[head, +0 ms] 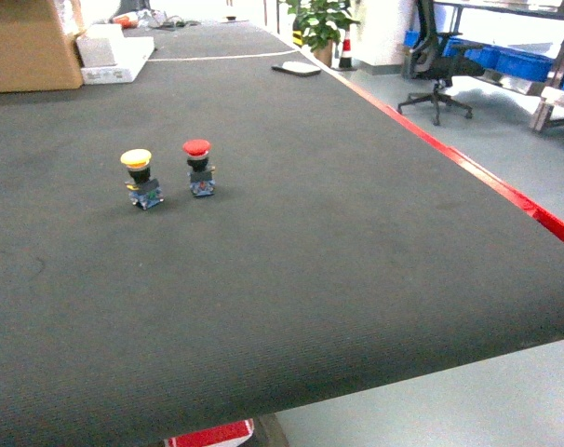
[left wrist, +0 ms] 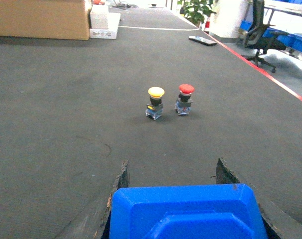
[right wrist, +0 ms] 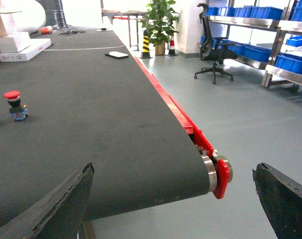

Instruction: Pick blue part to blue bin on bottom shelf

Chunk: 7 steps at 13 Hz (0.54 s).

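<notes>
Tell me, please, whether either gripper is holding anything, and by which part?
The left gripper holds a blue part between its fingers, gripped by its sides. The right gripper is open and empty.

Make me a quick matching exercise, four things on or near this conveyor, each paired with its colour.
Things:
1. left push-button cap
2. right push-button cap
3. part in the left gripper
4. office chair

Colours:
A. black
B. red
C. blue
D. yellow

Pairs: 1-D, 2-B, 3-C, 4-A
</notes>
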Available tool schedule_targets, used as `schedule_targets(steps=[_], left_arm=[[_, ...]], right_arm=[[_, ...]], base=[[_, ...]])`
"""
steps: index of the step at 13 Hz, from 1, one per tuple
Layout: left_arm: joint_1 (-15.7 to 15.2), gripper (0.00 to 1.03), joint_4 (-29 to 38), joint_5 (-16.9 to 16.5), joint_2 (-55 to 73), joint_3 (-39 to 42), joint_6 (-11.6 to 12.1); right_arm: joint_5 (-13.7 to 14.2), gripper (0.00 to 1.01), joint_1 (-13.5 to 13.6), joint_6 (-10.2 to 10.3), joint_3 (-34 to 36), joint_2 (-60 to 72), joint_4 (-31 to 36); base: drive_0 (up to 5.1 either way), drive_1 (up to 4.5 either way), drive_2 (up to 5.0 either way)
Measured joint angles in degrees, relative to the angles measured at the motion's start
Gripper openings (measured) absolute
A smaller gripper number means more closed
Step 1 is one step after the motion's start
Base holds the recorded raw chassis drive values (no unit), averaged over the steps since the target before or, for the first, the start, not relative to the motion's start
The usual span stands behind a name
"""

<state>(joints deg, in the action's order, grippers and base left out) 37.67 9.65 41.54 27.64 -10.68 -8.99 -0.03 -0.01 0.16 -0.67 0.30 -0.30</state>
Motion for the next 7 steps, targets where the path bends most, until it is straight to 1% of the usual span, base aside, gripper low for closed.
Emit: schedule_targets(steps=[7], left_arm=[[0.0, 0.43, 0.0, 0.0, 0.0, 0.0, 0.0]], right_arm=[[0.0, 0.98, 0.0, 0.0, 0.0, 0.0, 0.0]], base=[[-1.6, -1.63, -1.6]])
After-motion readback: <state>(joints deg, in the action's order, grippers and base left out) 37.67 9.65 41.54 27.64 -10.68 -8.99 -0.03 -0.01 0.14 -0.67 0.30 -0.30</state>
